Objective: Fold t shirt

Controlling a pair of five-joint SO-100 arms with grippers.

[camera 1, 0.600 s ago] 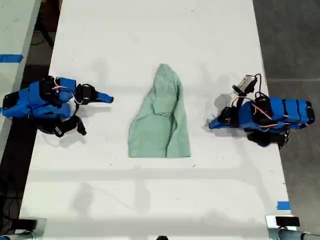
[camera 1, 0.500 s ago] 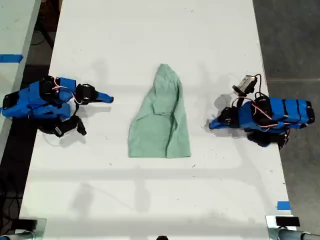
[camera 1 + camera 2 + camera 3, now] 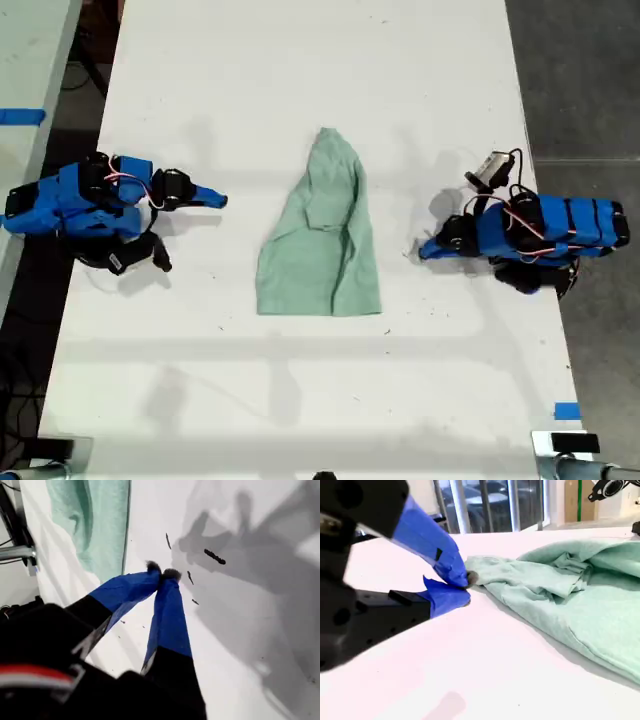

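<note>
The pale mint-green t shirt [image 3: 322, 235] lies wrinkled in the middle of the white table [image 3: 300, 60], narrow end toward the exterior view's top, wide hem toward the bottom. My first gripper [image 3: 425, 249] is at the exterior view's right, shut on nothing and tilted down close to the table, a short gap from the shirt's edge [image 3: 107, 525]. Its taped fingertips [image 3: 162, 574] meet. My second gripper [image 3: 217, 199] is at the exterior view's left, low, level and shut [image 3: 466, 587] on nothing, well short of the shirt [image 3: 570, 595].
Small dark marks [image 3: 214, 556] dot the table near my first gripper. Blue tape [image 3: 566, 410] sits at the table's corner at the exterior view's bottom right. The table edges run down both sides, with dark floor [image 3: 580, 80] beyond on the right.
</note>
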